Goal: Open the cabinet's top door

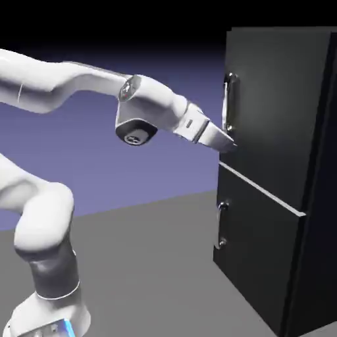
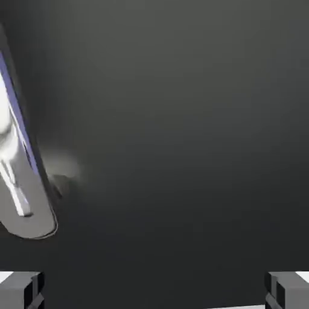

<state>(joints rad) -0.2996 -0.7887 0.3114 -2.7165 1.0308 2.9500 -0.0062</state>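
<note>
1) On my hand view, the white two-finger gripper with grey tips [image 2: 154,291] stands spread wide
2) Past the fingertips, I see the curved silvery metal handle [image 2: 8,148] at the left edge
3) Behind it, the flat black top door [image 1: 276,112] sits above the thin pale seam [image 1: 263,190], closed on the tall black box-shaped cabinet [image 1: 319,164]

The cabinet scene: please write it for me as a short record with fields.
cabinet: tall black box shape, two front doors
top door: flat black panel, closed
top handle: silver metal vertical bar
lower door: shorter black panel, closed
end effector: open, near top door, below its handle, holding nothing
divider: thin pale seam
</note>
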